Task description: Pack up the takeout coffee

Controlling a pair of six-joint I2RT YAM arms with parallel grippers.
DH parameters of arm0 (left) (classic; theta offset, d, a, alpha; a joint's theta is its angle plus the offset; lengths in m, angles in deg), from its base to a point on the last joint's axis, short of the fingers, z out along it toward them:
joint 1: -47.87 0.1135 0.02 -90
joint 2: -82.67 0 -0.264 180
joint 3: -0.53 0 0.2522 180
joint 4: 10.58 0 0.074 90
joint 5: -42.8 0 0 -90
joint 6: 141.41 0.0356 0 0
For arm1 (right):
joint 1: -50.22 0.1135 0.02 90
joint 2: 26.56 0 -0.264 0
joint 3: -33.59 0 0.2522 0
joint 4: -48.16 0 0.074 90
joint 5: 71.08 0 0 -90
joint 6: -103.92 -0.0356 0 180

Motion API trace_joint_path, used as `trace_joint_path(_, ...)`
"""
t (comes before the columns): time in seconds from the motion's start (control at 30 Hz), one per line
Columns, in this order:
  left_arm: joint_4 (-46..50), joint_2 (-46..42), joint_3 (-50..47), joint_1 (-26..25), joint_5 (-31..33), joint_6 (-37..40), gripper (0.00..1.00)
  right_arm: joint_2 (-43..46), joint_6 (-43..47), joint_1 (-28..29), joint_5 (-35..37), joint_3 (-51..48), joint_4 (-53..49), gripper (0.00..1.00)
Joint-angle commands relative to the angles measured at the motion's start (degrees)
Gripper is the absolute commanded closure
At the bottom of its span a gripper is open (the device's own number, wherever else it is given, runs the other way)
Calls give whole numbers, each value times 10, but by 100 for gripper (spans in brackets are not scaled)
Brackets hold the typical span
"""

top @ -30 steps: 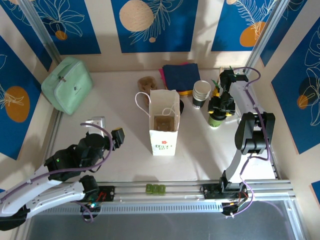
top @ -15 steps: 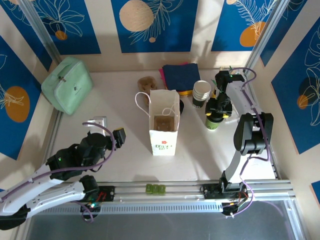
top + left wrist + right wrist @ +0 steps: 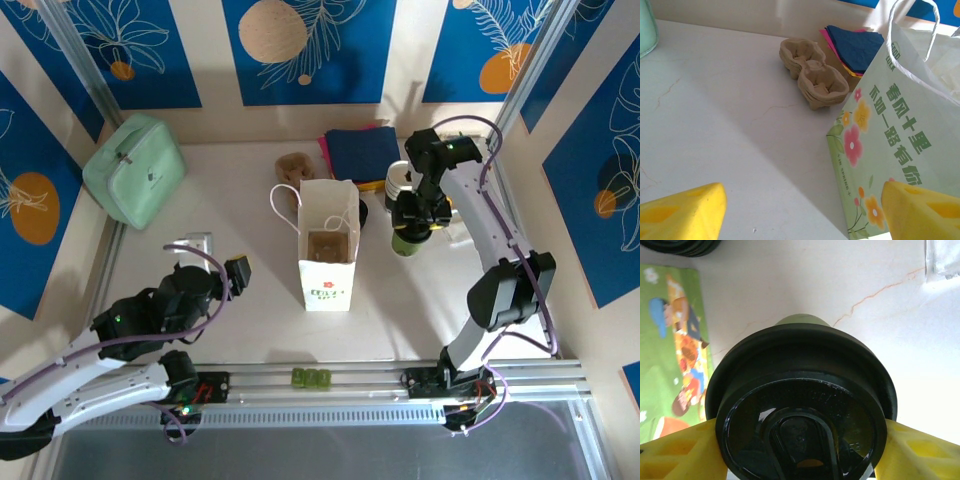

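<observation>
Blue flowered panels enclose a pale table (image 3: 230, 190), and on it the work is centred to the right of an upright paper bag (image 3: 328, 262).

The right gripper (image 3: 410, 218) is clenched on the lidded coffee cup (image 3: 403, 243). In the right wrist view its yellow fingers (image 3: 675, 452) are pressed against both sides of the black lid, with the green cup body glimpsed below. Whether the cup is lifted off the table cannot be told. It is held just beside the bag's right wall, near a stack of paper cups (image 3: 398, 178) and a pile of black lids (image 3: 685, 245). Blue napkins (image 3: 360, 150) lie behind.

The left gripper (image 3: 800, 215) is released, its jaws spread wide with nothing between them, high to the left of the bag. A cardboard carrier (image 3: 812, 75) is seen beyond it.

Several failures are judged possible. Since the hold appears to be taken at the lid, the lid could be pulled off and the cup dropped or spilled. The light bag could be tipped or pushed aside if its rim or string handles were struck on entry, as it is not braced by the left gripper. A brown insert already at the bag's bottom could leave the cup seated crookedly.
</observation>
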Motion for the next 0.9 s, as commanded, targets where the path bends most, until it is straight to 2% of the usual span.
trace_joint_path(0.0, 9, -10, 8, 6, -1, 1, 19, 19, -25, 26, 12, 45, -66, 35)
trace_joint_path(0.43, 12, -12, 3, 6, -5, -8, 19, 13, -61, 125, 69, 226, -173, 35)
trace_joint_path(0.87, 19, -12, -5, 6, 1, -11, 19, 32, -85, 203, 98, 355, -174, 38)
